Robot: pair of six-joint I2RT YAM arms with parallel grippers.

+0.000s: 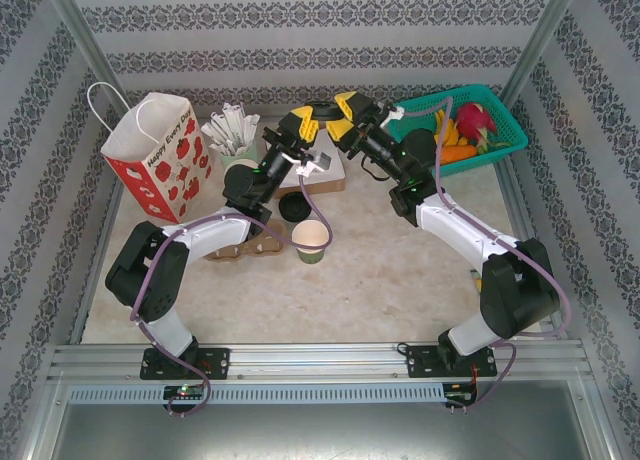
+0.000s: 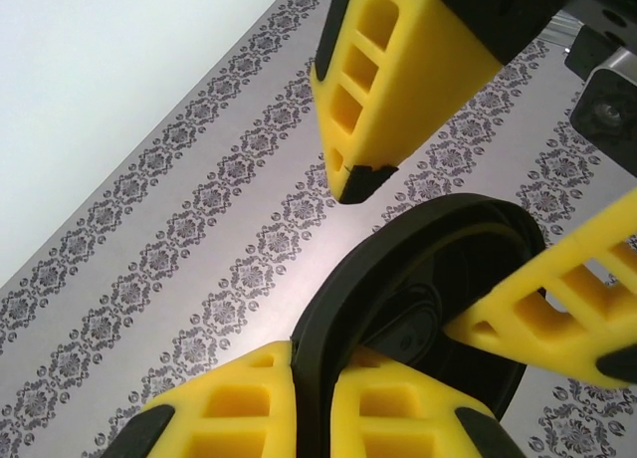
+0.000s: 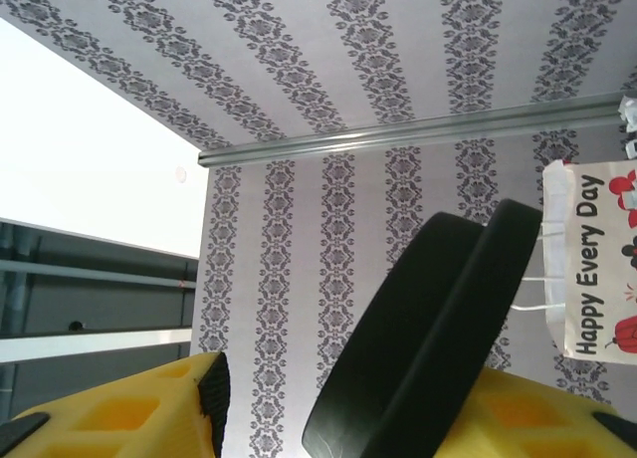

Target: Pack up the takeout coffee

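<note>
Left fingers [image 2: 398, 418] gripping lid [image 2: 438, 229], speckled table [image 1: 380, 290], patterned walls [image 1: 300, 20]

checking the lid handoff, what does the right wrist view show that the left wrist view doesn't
Right wrist, not left wrist: the Happy Every Day paper bag and a metal rail. Left wrist, not right wrist: the left claw pinching the black lid by its rim. Shared: that lid, the yellow fingers of the right claw and the patterned wall.
</note>
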